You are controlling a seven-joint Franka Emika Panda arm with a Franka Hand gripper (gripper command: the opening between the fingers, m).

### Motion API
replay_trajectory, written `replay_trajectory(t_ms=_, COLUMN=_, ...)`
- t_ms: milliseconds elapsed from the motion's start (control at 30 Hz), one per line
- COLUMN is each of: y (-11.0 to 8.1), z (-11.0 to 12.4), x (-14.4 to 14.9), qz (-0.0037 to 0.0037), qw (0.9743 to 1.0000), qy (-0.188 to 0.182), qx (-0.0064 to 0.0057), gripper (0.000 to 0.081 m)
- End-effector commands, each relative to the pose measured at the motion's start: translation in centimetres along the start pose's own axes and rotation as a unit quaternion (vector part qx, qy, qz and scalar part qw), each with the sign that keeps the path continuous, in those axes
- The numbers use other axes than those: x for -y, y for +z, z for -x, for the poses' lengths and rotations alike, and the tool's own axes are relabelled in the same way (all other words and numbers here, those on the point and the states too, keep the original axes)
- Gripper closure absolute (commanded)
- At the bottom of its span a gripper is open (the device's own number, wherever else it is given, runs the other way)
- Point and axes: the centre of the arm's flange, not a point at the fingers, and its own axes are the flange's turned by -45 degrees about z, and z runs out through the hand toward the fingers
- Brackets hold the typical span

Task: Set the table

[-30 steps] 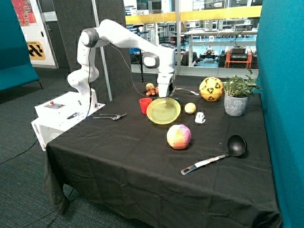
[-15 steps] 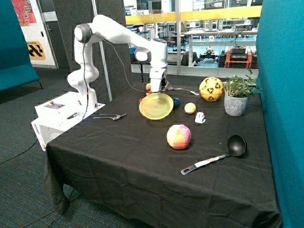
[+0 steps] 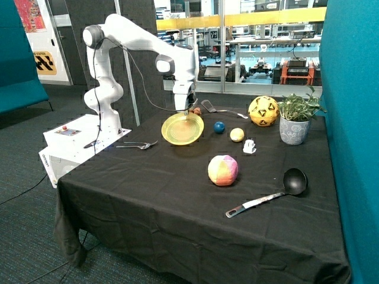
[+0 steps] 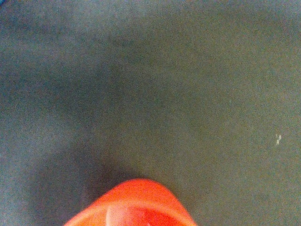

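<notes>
Black cloth covers the table (image 3: 177,201), which stands in a workshop-like room with glass partitions behind it. Over the last second the arm has carried the yellow plate (image 3: 182,128) away from the middle of the far edge, where it hung tilted beside the small yellow ball (image 3: 237,135), toward the far corner nearest the robot's base. The plate now hangs tilted and apparently clear of the cloth, held by its far rim. The gripper (image 3: 183,108) looks clamped on that rim, though the fingers themselves are too small to make out. The move has uncovered a blue ball (image 3: 219,127) that the plate hid before, and the red cup can no longer be seen in the outside view; the wrist view shows a red rim (image 4: 131,207) close beneath the camera over bare cloth.

Cutlery (image 3: 137,144) lies at the edge nearest the robot's base, close to the plate's present position. A pink and yellow ball (image 3: 222,170), a ladle (image 3: 278,190), a spatula (image 3: 220,109), a football (image 3: 263,110) and a potted plant (image 3: 295,121) lie elsewhere.

Judging from this, the plate is mid-transfer toward the cutlery and has not been set down.
</notes>
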Motion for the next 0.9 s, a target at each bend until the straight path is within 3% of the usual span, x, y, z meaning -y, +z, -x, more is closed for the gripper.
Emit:
replay_trajectory(t_ms=0, y=-0.7, z=3.7, x=0.1, qz=-0.00024, qw=1.0000, qy=-0.005, qx=-0.0017, gripper=0.0808)
replay_trajectory(t_ms=667, y=-1.0, z=9.8, x=0.0, qz=-0.00022, qw=0.9999, qy=-0.015, qx=-0.0017, gripper=0.0808)
replay_trajectory(t_ms=867, y=-0.3, z=11.7, x=-0.5, qz=-0.00021, qw=0.9998, qy=-0.019, qx=-0.0017, gripper=0.0808)
